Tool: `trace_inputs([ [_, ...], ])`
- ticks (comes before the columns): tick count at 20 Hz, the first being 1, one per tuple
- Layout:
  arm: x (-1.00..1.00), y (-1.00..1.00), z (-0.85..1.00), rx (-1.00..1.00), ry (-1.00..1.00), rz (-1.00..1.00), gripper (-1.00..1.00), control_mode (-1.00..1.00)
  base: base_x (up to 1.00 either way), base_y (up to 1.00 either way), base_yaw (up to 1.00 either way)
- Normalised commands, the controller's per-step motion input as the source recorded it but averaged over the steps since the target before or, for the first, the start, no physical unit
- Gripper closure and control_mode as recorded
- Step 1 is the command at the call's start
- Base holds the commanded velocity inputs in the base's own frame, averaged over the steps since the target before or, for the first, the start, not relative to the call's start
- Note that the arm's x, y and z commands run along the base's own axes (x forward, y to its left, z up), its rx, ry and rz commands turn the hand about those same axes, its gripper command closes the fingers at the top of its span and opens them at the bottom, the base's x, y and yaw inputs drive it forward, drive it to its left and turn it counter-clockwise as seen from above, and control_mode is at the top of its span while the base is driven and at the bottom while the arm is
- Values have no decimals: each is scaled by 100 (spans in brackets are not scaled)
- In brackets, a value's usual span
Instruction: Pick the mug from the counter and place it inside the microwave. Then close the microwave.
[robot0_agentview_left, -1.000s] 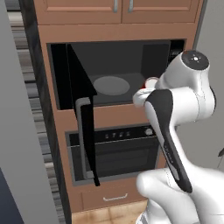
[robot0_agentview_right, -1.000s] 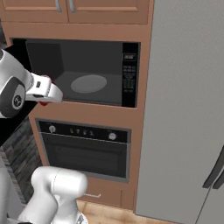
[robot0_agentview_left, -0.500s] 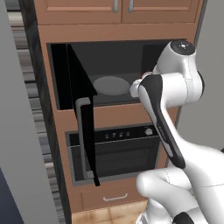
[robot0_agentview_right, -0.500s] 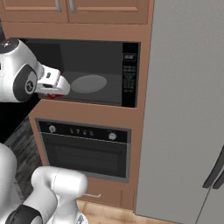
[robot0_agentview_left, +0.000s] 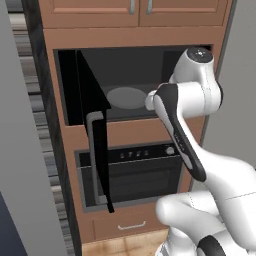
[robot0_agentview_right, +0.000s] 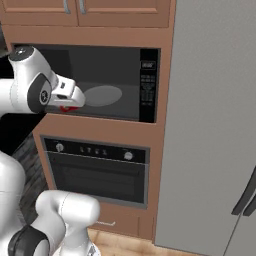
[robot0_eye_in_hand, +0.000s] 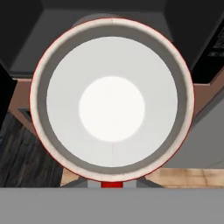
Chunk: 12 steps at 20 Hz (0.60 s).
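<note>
The mug (robot0_eye_in_hand: 112, 105) faces the hand camera mouth-on, showing its white inside and thin red rim. My gripper (robot0_eye_in_hand: 112, 184) is shut on it, with a bit of the red outside between the fingers. In the right base view the gripper (robot0_agentview_right: 70, 101) holds the red mug (robot0_agentview_right: 66, 107) at the left front edge of the open microwave (robot0_agentview_right: 125, 65), level with the grey turntable (robot0_agentview_right: 102, 95). From the left base view the arm covers the hand in front of the microwave (robot0_agentview_left: 130, 65) and turntable (robot0_agentview_left: 125, 97). The counter is out of view.
The microwave door (robot0_agentview_left: 92, 115) stands wide open to the left, its grey handle (robot0_agentview_left: 92, 155) hanging down over the black oven (robot0_agentview_left: 135, 172). The button panel (robot0_agentview_right: 148, 85) is on the right. A grey fridge (robot0_agentview_right: 210, 125) flanks the cabinetry.
The arm has swung the held mug sideways toward the microwave opening; it now sits closer to the turntable. The door and the rest stay as they were.
</note>
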Motion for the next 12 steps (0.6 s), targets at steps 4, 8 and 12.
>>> trace_inputs([
  [4, 31, 0, -28, 0, 0, 5, 100, -100, 0, 0, 0],
  [8, 36, 0, -14, 0, 1, 4, 100, -100, 0, 0, 0],
  [12, 43, 0, 0, 0, 0, 3, 100, -100, 0, 0, 0],
])
